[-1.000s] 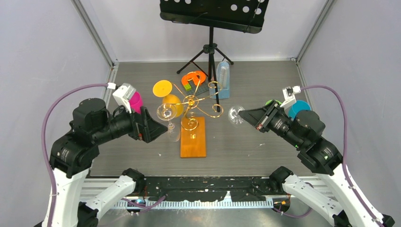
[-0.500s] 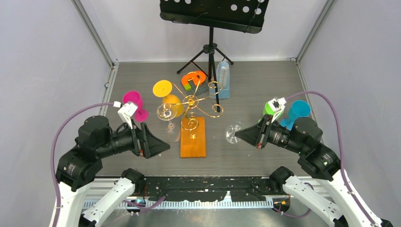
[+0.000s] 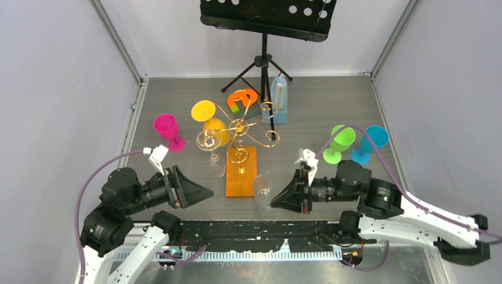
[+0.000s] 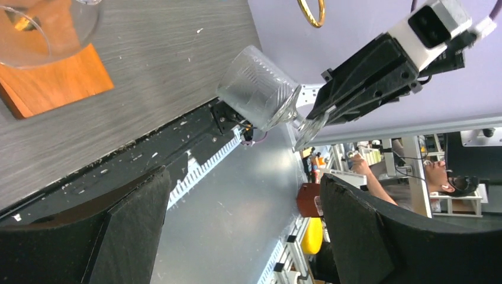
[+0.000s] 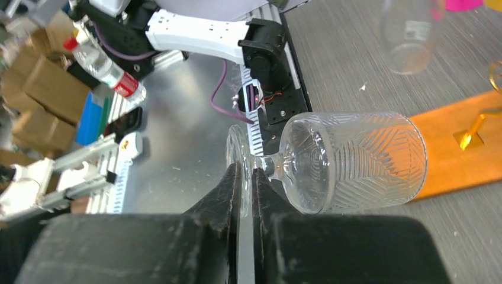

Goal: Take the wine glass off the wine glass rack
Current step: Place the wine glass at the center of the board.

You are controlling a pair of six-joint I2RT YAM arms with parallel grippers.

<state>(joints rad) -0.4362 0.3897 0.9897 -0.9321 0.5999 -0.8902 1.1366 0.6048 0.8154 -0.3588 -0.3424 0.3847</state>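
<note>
My right gripper (image 3: 277,198) is shut on the foot of a clear cut-pattern wine glass (image 3: 263,188). It holds the glass on its side just right of the near end of the rack's orange base (image 3: 243,177). In the right wrist view the fingers (image 5: 237,183) pinch the foot disc and the bowl (image 5: 355,160) points away. The gold wire rack (image 3: 243,127) stands behind. A second clear glass (image 3: 208,142) is at its left arm. My left gripper (image 3: 204,190) is open and empty, left of the base. It sees the held glass (image 4: 257,89).
A pink goblet (image 3: 166,127) stands at the left. Green (image 3: 340,141) and blue (image 3: 373,139) goblets stand at the right. A yellow goblet (image 3: 204,111) is at the rack's left side; an orange ring (image 3: 243,96), a clear bottle (image 3: 279,97) and the black music stand (image 3: 264,65) are behind the rack.
My right arm has carried the glass from right of the rack down and left toward the near edge. My left arm has drawn back toward the near edge.
</note>
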